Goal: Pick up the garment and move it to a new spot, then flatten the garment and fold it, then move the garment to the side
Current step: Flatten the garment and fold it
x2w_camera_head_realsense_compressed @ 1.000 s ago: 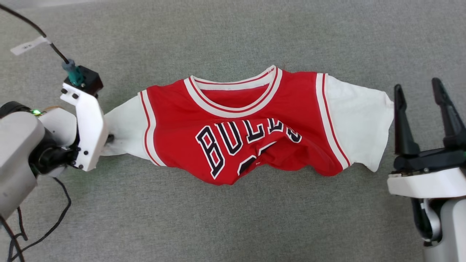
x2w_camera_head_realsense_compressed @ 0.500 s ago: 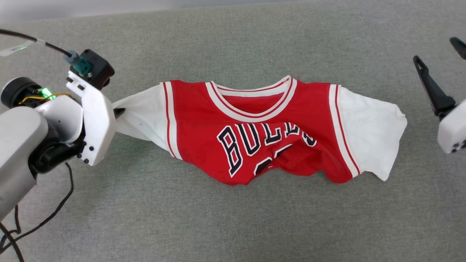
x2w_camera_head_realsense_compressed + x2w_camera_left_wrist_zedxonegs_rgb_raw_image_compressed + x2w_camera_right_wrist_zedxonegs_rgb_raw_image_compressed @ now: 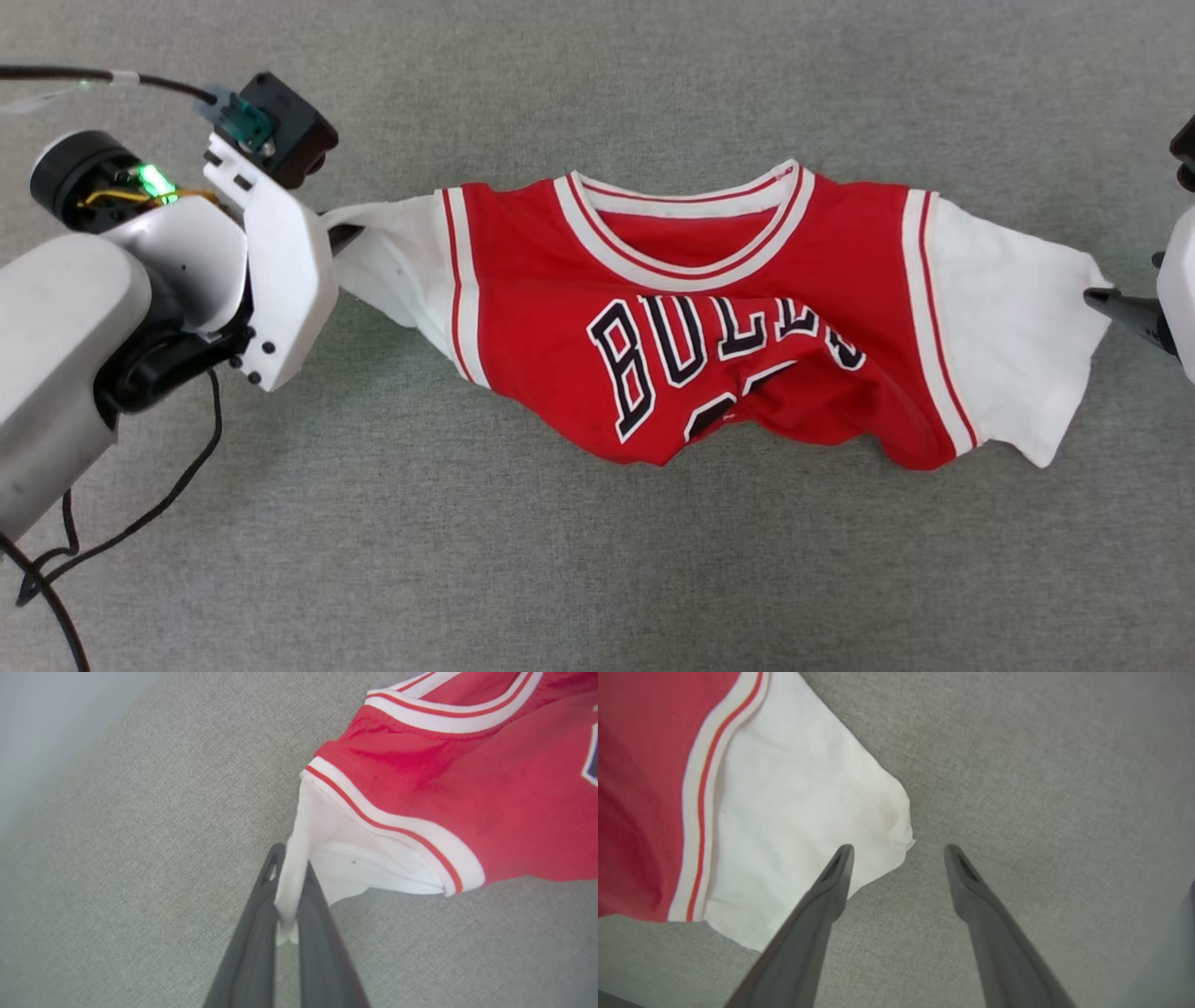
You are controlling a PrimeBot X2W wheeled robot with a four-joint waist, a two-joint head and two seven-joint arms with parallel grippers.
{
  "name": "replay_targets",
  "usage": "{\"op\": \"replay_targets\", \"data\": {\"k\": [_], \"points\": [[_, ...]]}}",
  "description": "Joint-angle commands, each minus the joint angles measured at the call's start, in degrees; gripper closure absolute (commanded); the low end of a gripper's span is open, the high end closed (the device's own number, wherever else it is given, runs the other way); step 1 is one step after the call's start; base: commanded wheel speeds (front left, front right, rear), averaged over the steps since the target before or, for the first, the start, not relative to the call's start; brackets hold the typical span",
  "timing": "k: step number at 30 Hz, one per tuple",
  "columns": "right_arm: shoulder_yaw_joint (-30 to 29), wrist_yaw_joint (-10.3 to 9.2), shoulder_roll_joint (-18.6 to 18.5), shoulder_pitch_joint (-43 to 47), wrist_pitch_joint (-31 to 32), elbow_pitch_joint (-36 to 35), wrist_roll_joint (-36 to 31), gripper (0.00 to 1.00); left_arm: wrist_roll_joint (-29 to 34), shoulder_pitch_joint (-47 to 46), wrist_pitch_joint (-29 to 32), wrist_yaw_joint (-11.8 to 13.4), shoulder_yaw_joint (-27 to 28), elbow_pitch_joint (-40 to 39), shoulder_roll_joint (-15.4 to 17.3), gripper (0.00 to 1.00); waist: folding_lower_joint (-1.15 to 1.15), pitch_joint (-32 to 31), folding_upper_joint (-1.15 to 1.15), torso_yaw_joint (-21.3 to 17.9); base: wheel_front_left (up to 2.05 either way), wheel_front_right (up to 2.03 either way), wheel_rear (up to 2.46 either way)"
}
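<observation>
The garment (image 3: 709,271) lies front up on the grey surface (image 3: 597,579), collar away from the robot and sleeves out to either side. Its lower half is bunched, so the lettering buckles and the hem is hidden. The left claw (image 3: 292,870) is pressed together on the outer edge of the left sleeve (image 3: 345,858), and the white cloth rises in a taut fold between its fingers. The right claw (image 3: 899,851) is spread wide and holds nothing. It hangs at the outer corner of the right sleeve (image 3: 794,802), with one finger over the cloth and the other over bare surface. I judge the step in hand to be taking a two-point hold on the sleeves, with one side done and the other not yet. Whether the hold serves the lift to a new spot or the pull flat, I cannot tell. The next move calls for the right claw to drop to the sleeve corner, bracket the cloth's edge and pinch it. Both arms should then rise evenly, so the bunched body hangs free without slipping from the thin left hold.
</observation>
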Motion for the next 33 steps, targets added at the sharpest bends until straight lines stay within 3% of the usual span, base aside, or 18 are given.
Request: {"op": "replay_targets", "data": {"k": [1, 13, 14, 15, 25, 33], "points": [[0.8, -0.04, 0.8, -1.5, 1.1, 1.3, 0.6, 0.00, 0.4, -1.0, -0.3, 0.2, 0.4, -0.3, -0.2, 1.00, 0.00, 1.4, 0.00, 0.8, 0.00, 0.00, 0.00], [11.6, 0.09, 7.2, 1.8, -1.6, 8.4, 3.6, 0.00, 1.0, -1.5, -0.9, -0.3, 0.0, 0.1, -1.2, 1.00, 0.00, 3.7, 0.00, 1.3, 0.00, 0.00, 0.00], [12.0, 0.11, 6.9, 1.1, -3.0, 8.3, 3.1, 0.80, 0.9, -1.2, -1.0, -0.4, -0.2, 0.5, -1.4, 1.00, 0.00, 3.2, 0.00, 1.2, 0.00, 0.00, 0.00], [11.2, 0.06, 6.5, -1.5, -7.1, 9.1, 4.0, 1.00, 0.8, -0.6, -1.7, -0.6, -0.4, 1.6, -1.7, 1.00, 0.00, 0.9, 0.00, 0.6, 0.00, 0.00, 0.00], [10.4, -0.04, 1.6, -7.1, -21.4, 6.6, 5.9, 1.00, 2.4, -1.7, -6.9, -0.4, 1.5, 0.0, 0.0, 1.00, 0.00, -6.6, 0.00, -0.3, 0.00, 0.00, 0.00], [7.4, -0.04, -0.6, -13.1, -29.4, 4.3, 6.0, 1.00, 4.9, -6.2, -10.1, 1.1, 4.7, -3.8, 0.8, 1.00, 0.00, -8.0, 0.00, -0.3, 0.00, 0.00, 0.00]]}}
